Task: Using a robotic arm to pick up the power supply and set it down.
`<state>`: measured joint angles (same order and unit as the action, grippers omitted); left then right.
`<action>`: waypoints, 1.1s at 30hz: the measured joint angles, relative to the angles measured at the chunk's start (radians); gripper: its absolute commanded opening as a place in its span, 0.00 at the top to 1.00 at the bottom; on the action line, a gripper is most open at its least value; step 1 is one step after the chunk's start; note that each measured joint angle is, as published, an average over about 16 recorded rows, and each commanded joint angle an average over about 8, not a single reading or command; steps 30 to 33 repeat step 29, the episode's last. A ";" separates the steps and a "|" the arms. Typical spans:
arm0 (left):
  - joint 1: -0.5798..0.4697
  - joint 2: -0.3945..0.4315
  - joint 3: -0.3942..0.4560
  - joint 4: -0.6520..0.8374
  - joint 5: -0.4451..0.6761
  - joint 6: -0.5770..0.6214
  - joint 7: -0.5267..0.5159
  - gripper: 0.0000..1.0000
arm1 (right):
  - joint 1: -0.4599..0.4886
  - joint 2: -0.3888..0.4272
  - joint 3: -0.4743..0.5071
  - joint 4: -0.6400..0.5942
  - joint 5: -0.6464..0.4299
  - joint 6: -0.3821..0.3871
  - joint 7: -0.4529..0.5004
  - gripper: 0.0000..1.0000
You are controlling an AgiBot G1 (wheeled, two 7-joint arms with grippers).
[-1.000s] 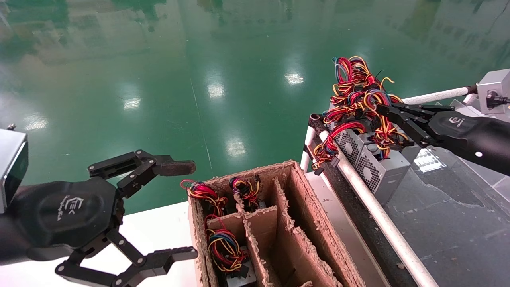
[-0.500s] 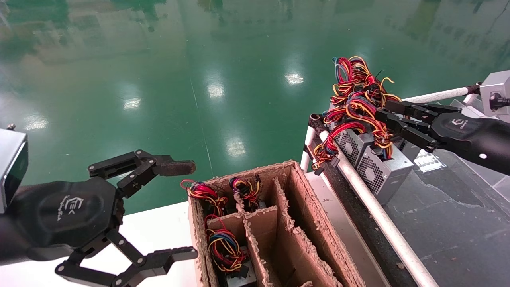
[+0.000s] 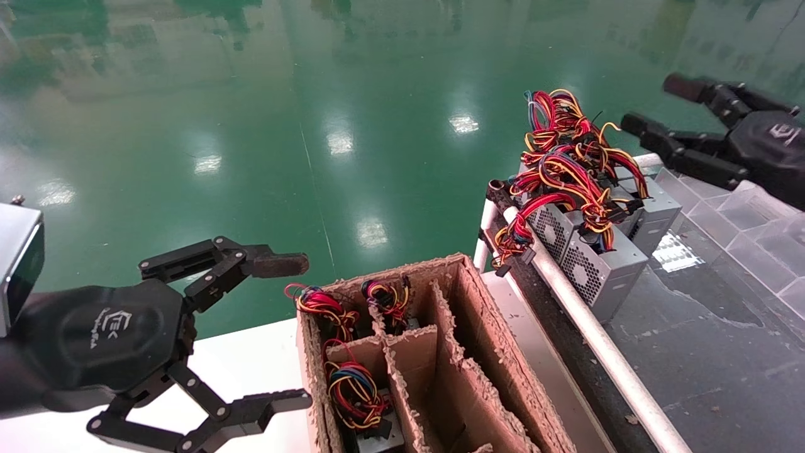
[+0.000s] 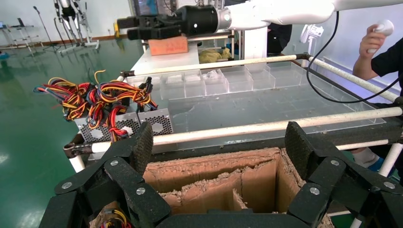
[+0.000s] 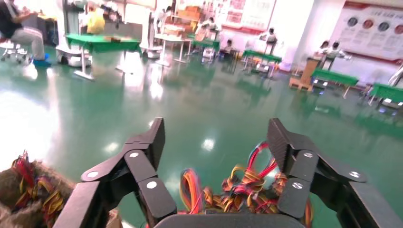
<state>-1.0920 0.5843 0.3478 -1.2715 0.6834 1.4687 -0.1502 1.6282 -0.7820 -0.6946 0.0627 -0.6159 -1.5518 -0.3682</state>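
Grey power supply boxes (image 3: 600, 267) with vent grilles lie side by side on the dark table behind a white rail, under a heap of red, yellow and blue wires (image 3: 569, 154). My right gripper (image 3: 651, 104) hangs open above and to the right of them, holding nothing. The right wrist view shows its open gripper (image 5: 216, 142) over the wires (image 5: 237, 190). In the left wrist view the white robotic arm (image 4: 275, 10) reaches across above the power supplies (image 4: 126, 126). My left gripper (image 3: 303, 330) is parked open at the lower left, and it (image 4: 218, 142) is empty.
A worn cardboard box (image 3: 468, 296) with dividers stands in front, with wired units (image 3: 352, 390) in its left cells. The white rail (image 3: 591, 333) borders the dark table. Clear plastic trays (image 3: 723, 214) lie at the far right. A person (image 4: 380, 47) stands beyond the table.
My right gripper has opened, let go of the wires and risen up and back to the right. The power supply now rests on the table. The left arm has not moved.
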 measured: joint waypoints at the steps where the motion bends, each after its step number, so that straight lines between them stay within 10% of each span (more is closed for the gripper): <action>1: 0.000 0.000 0.000 0.000 0.000 0.000 0.000 0.00 | -0.004 0.002 0.007 0.010 0.005 -0.001 -0.001 0.00; 33: 0.000 0.000 0.000 0.001 0.000 0.000 0.000 0.01 | -0.212 0.068 0.171 0.472 -0.026 0.019 0.195 0.00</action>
